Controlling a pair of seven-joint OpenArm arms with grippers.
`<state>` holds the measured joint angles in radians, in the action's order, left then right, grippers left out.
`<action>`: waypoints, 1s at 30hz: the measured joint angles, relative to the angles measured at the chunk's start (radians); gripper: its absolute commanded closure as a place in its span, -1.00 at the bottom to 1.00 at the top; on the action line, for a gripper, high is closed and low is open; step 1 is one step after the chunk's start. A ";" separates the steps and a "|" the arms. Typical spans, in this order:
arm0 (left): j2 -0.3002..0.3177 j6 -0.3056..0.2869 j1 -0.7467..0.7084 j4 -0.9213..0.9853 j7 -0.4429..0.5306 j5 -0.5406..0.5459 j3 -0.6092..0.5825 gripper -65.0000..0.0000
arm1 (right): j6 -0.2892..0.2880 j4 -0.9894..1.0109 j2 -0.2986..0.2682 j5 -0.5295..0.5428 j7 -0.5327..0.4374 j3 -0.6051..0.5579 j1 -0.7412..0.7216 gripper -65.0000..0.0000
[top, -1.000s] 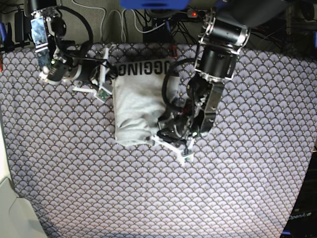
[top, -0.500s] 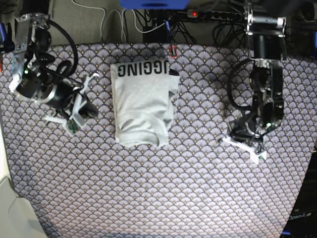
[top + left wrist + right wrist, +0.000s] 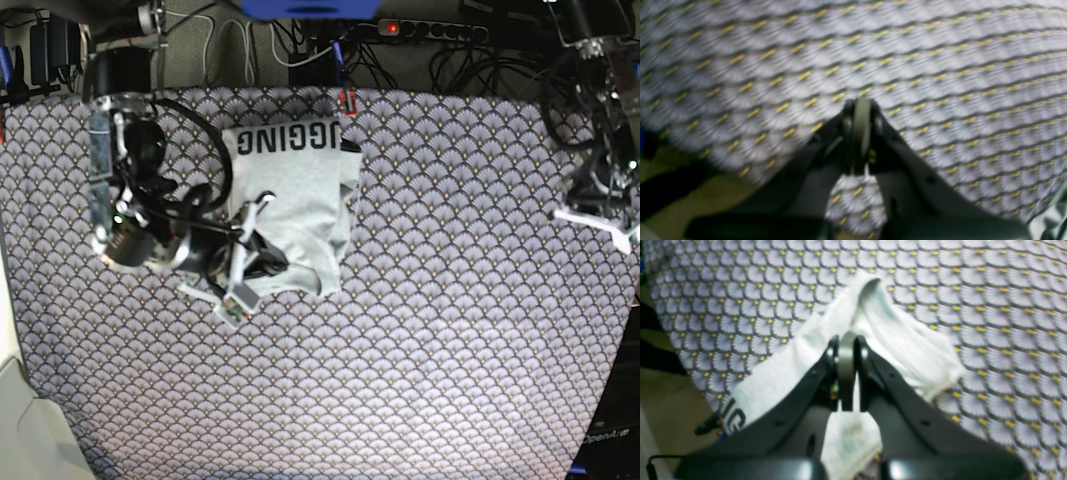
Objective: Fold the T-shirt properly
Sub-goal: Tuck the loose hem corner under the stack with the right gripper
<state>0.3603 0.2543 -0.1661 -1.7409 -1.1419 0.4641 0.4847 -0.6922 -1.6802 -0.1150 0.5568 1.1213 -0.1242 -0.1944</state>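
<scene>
T-shirt (image 3: 290,205): light grey, folded into a rough upright rectangle on the patterned tablecloth (image 3: 430,340) covering the counter. Black block lettering "GGING", upside down in base view, along the far edge. Right-hand edge uneven, a loose layer sticking out past the fold; near edge rumpled, not flat.

Right fingers (image 3: 262,258): directly over the near left corner of the shirt, arm body lying across the cloth just left of it. In the right wrist view (image 3: 846,373): both pads pressed together, clenched, nothing pinched between them. Shirt lies beneath and ahead of the tips (image 3: 893,336), one raised fold of fabric just beyond them, printed letters at lower left beside the finger base. Contact between tips and fabric cannot be determined; view blurred.

Left fingers (image 3: 600,215): well apart from the shirt, at the far right edge of the counter, white bracket visible below the arm. In the left wrist view (image 3: 861,133): pads pressed flat together, clenched on nothing. Only scallop-patterned cloth with yellow marks ahead of and beneath the tips; heavy motion blur. Edge of the counter and dark floor area to the lower left of the tips.

Cables and a power strip (image 3: 440,30) behind the far edge of the counter, beyond the shirt's lettered end.
</scene>
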 measured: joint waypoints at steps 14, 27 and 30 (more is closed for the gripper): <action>-0.008 -0.004 -0.125 -0.069 -0.002 0.004 0.111 0.99 | 0.001 0.428 0.032 0.005 -0.214 -0.156 -0.153 1.00; -0.012 -0.007 -0.164 -0.119 -0.004 0.006 0.109 0.99 | 0.000 0.759 0.023 0.004 -0.365 -0.175 -0.272 1.00; -0.012 -0.007 -0.166 -0.120 -0.006 0.005 0.109 0.99 | 0.001 0.726 0.018 -0.003 -0.335 -0.163 -0.302 1.00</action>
<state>0.3485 0.2470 -0.3321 -1.8610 -1.1481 0.4686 0.5938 -0.6910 -0.9543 -0.0971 0.5537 0.7860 -0.2867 -0.4965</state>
